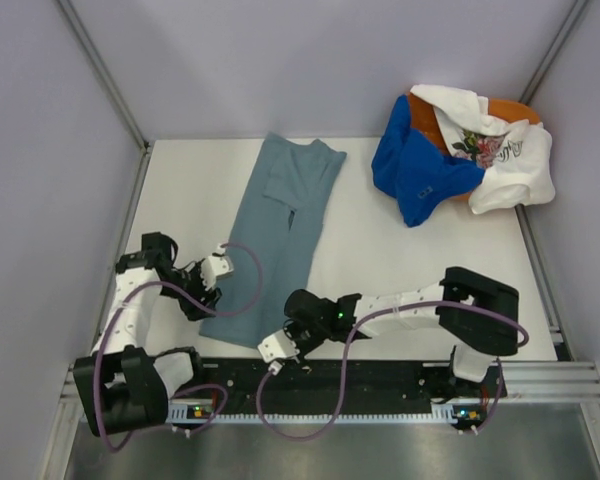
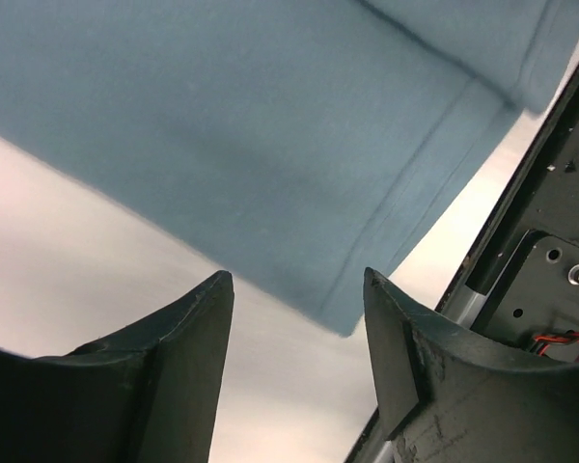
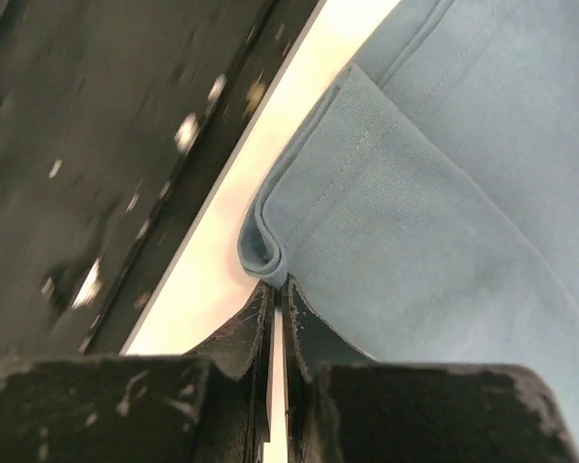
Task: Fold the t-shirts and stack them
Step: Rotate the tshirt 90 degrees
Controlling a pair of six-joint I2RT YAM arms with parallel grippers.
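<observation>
The slate-blue t-shirt (image 1: 280, 225) is laid from the table's (image 1: 380, 270) far edge to its near edge; the left gripper (image 2: 297, 289) is held parted over its hem. The right gripper (image 3: 275, 289) is pressed closed at its near corner.

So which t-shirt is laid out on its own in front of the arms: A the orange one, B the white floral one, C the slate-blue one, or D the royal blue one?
C: the slate-blue t-shirt lies stretched out alone on the table, while the royal blue t-shirt, the white floral t-shirt and the orange t-shirt sit heaped in the far right corner.
</observation>
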